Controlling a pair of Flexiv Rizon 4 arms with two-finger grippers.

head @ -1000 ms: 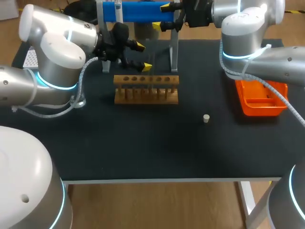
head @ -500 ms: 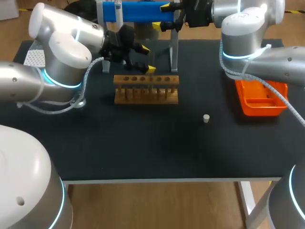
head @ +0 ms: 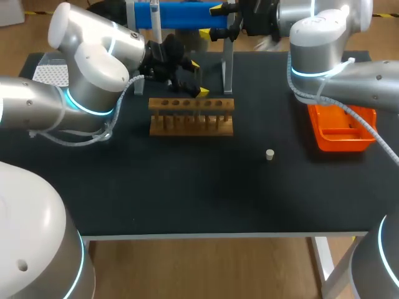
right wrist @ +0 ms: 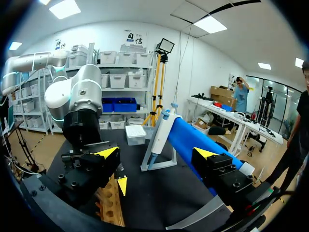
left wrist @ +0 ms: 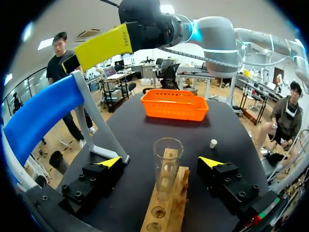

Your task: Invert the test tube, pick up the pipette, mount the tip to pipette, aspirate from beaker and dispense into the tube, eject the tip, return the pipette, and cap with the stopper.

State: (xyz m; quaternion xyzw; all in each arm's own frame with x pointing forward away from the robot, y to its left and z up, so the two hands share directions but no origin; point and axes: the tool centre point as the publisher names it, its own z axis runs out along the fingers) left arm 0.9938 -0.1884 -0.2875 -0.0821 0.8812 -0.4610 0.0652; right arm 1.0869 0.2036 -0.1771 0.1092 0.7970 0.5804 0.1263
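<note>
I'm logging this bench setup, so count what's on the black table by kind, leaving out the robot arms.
Wooden tube rack: 1
Test tube: 1
Stopper: 1
Orange basket: 1
Pipette stand with blue bar: 1
Pipette: 1
White perforated box: 1
Beaker: 1
Total: 8

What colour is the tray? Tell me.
The tray is orange, clearest in the left wrist view.
</note>
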